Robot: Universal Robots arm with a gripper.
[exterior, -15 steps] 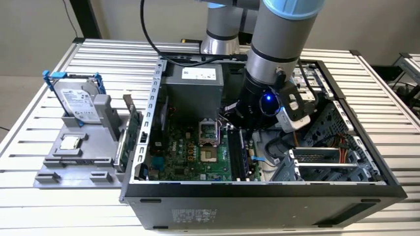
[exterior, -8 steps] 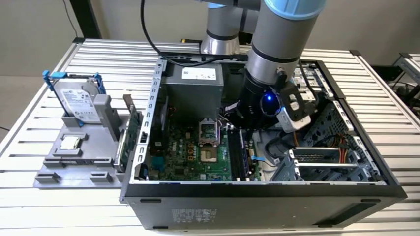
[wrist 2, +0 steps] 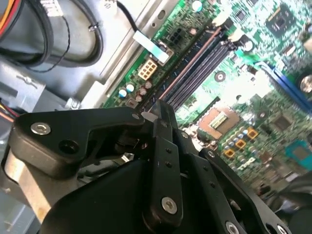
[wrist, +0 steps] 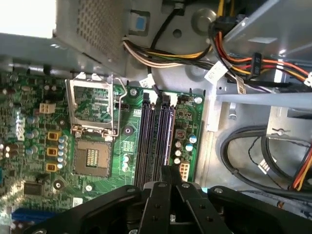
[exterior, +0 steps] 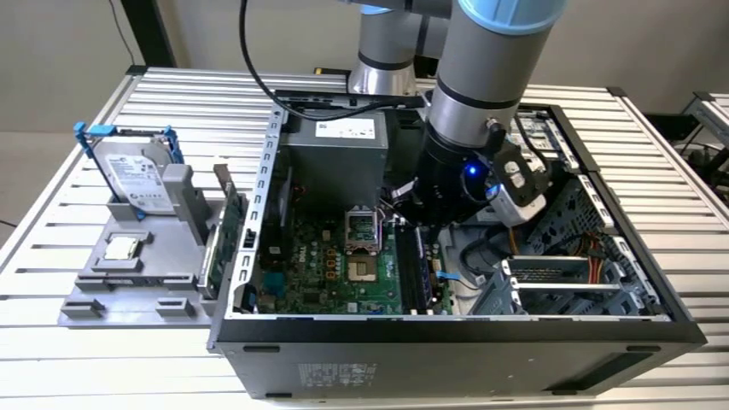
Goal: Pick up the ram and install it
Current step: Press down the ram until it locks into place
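1. Right now the gripper (wrist: 165,170) is down inside the computer case (exterior: 245,256). Its fingers are drawn nearly together on the middle of the ram (wrist: 157,131), a thin grey strip seen edge-on.
2. The ram lies lengthwise along the black memory slots (wrist: 146,136) on the motherboard (wrist: 29,161), beside the processor socket (wrist: 92,156). Whether it is seated or only resting on a slot, I cannot tell.
3. Risk: the slots are packed side by side, so a slight sideways offset could put the stick on a ridge between two of them. Pushing then would likely bend it or strain the board.
4. Risk: it is held around its middle only, so it could tip and go in crooked.
5. Room is tight. Small capacitors (wrist: 178,153) and a white connector (wrist: 184,170) stand just beside the slots, a metal bay wall (wrist: 214,122) lies beyond them, and cable bundles (wrist: 243,63) crowd the far end.
6. The open way out is straight up, through the open top of the case.
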